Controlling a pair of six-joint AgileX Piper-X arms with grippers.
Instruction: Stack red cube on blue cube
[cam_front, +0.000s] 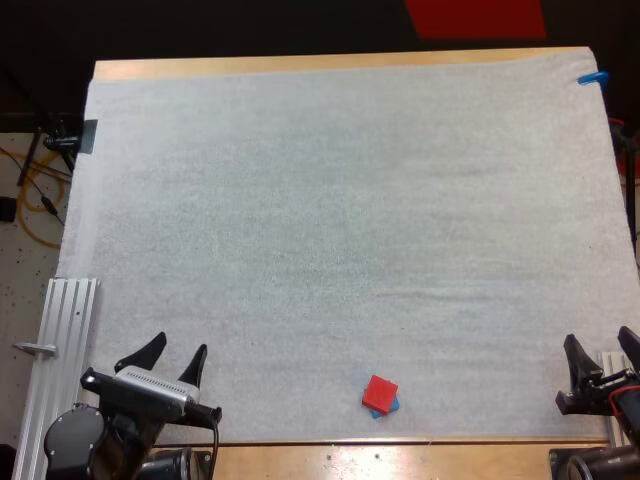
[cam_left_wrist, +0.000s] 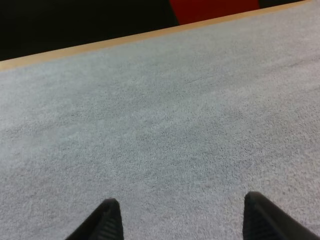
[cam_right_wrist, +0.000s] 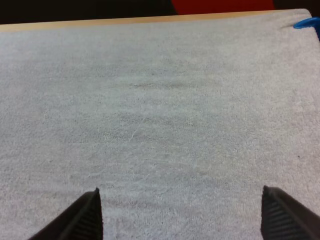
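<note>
Left tool (cam_front: 178, 352) and right tool (cam_front: 600, 345) sat high, both spread wide and empty. Between them, the red cube (cam_front: 380, 392) lay skewed atop the blue cube (cam_front: 394, 407).

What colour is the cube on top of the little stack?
Red; the small red cube sits atop the small blue cube, clearest in the high view.

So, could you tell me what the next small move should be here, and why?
Probably none: I would leave both arms parked. The red cube already sits on the blue cube, slightly turned, at the near edge of the mat. The left gripper and right gripper stand open, well clear of them.
</note>
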